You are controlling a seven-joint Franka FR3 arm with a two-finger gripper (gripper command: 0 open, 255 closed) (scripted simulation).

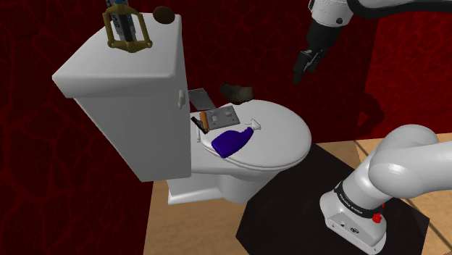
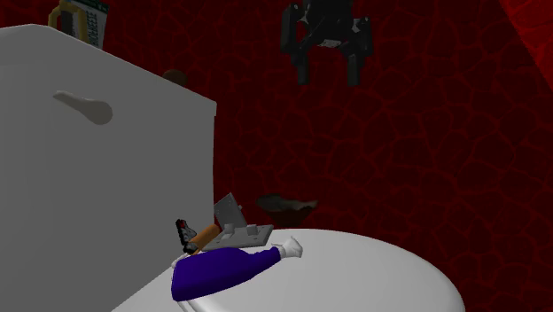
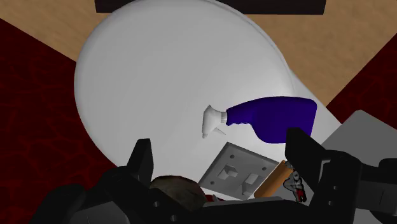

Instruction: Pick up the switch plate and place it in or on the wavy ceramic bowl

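Observation:
The switch plate point(image 1: 225, 116) is a grey rectangle lying flat at the back of the white toilet lid point(image 1: 282, 138). Just behind the lid sits the dark brown wavy bowl point(image 1: 237, 91). My black gripper point(image 1: 306, 70) hangs open and empty high above the lid's far side, well clear of both. In the wrist view the switch plate point(image 3: 238, 170) lies below, between the fingers point(image 3: 143, 162), with the bowl point(image 3: 181, 188) beside it. From the second exterior view the gripper point(image 2: 326, 75) hovers over the bowl point(image 2: 285, 204) and the plate point(image 2: 244, 232).
A blue spray bottle point(image 1: 235, 139) lies on the lid next to the plate. A brown-handled tool point(image 1: 199, 119) with a grey blade point(image 1: 201, 98) leans against the tank point(image 1: 123, 109). A brass frame point(image 1: 127, 29) and a brown lump point(image 1: 164, 14) stand on the tank.

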